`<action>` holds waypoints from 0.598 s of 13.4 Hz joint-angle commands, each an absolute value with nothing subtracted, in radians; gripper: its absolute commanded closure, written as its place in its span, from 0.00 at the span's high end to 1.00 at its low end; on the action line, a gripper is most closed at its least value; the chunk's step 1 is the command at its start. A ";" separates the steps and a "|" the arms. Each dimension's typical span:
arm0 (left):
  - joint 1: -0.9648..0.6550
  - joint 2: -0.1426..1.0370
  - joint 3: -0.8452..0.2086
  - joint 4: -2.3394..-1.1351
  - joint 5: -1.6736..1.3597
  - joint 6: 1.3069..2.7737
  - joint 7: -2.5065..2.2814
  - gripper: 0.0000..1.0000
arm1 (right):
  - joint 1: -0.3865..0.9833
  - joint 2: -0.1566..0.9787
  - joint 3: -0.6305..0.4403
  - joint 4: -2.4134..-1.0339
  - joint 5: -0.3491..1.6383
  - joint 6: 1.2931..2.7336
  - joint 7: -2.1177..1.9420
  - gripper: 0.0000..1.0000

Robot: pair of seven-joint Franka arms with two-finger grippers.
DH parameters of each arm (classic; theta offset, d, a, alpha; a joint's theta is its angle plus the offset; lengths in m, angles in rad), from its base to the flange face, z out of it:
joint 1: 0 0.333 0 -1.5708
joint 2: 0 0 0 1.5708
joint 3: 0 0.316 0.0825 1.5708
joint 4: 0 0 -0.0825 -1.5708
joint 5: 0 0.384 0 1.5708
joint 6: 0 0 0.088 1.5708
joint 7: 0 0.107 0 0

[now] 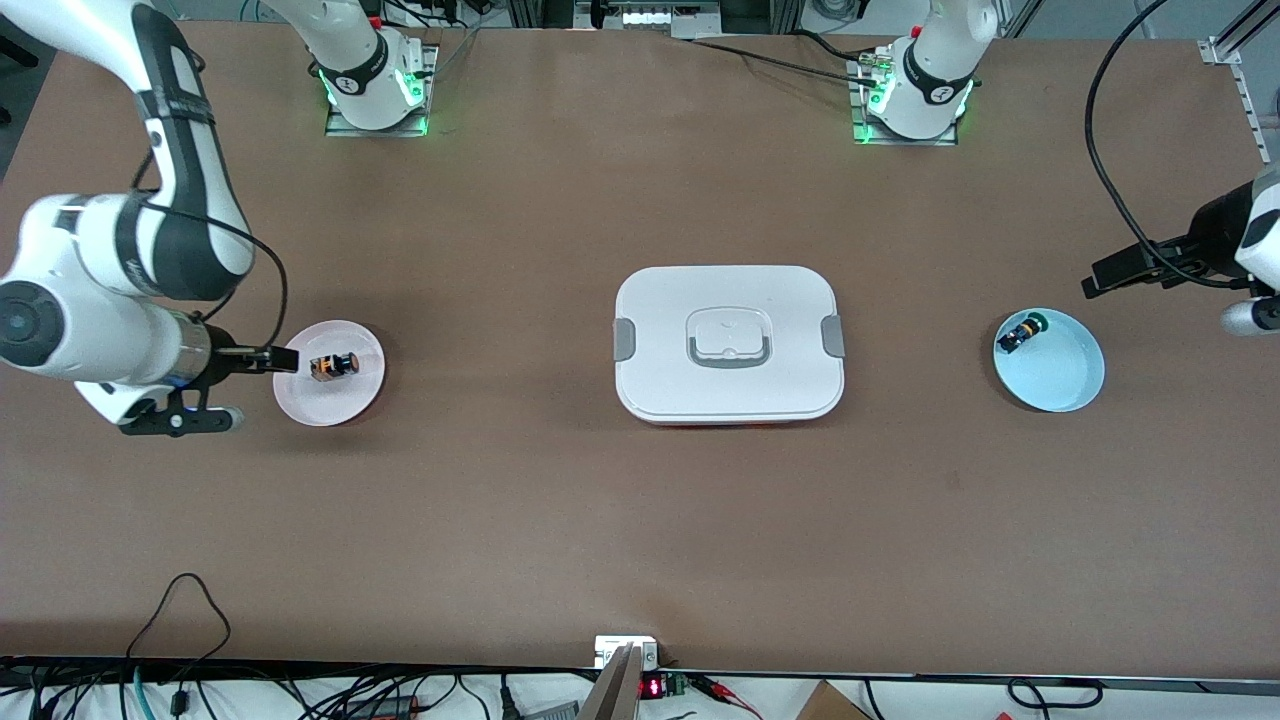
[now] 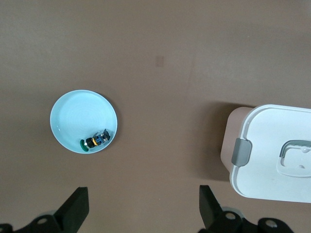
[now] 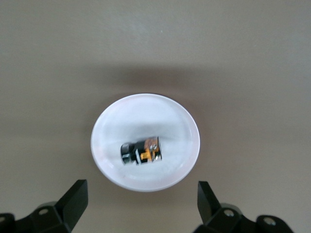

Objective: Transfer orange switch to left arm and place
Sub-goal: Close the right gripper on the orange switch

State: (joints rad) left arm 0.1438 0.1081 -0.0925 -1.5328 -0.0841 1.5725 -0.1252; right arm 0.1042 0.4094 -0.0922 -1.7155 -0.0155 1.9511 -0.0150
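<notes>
The brown table (image 1: 560, 520) carries everything, and the box (image 1: 729, 343) serves as the landmark at its middle. The box is white with rounded corners, its lid on, a grey clip on each short side and a recessed grey-outlined handle on top.

The right arm (image 1: 120, 290) reaches out from its base to the right arm's end of the table, well away from the box. The left arm (image 1: 1240, 240) shows only at the edge of the front view, at the left arm's end of the table, again well apart from the box.

The right gripper (image 3: 141, 204) hangs above the pink plate (image 1: 352, 392) with its fingers (image 3: 75, 199) spread wide and nothing between them. The left gripper (image 2: 143, 213) hovers over bare table between the blue plate and the box, its fingers (image 2: 75, 211) likewise spread wide and holding nothing.

The pink plate sits toward the right arm's end from the box, well apart from it. The blue plate (image 1: 1060, 375) sits toward the left arm's end from the box, also well apart.

The orange switch (image 1: 333, 366) lies on its side in the pink plate, near the plate's middle, untouched by the right gripper. A small black switch with a green cap (image 1: 1022, 331) lies in the blue plate, close to its rim.
</notes>
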 commanded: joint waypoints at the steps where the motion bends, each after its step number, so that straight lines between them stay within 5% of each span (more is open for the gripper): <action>1: 0.135 0.146 -0.092 -1.465 -0.081 1.557 -0.127 1.00 | 0.097 0.370 -0.087 -1.905 -0.026 2.138 -0.029 1.00; 8: 0.106 0.143 -0.133 -1.470 0.000 1.549 -0.129 1.00 | 0.112 0.452 -0.075 -2.037 -0.021 2.378 -0.040 1.00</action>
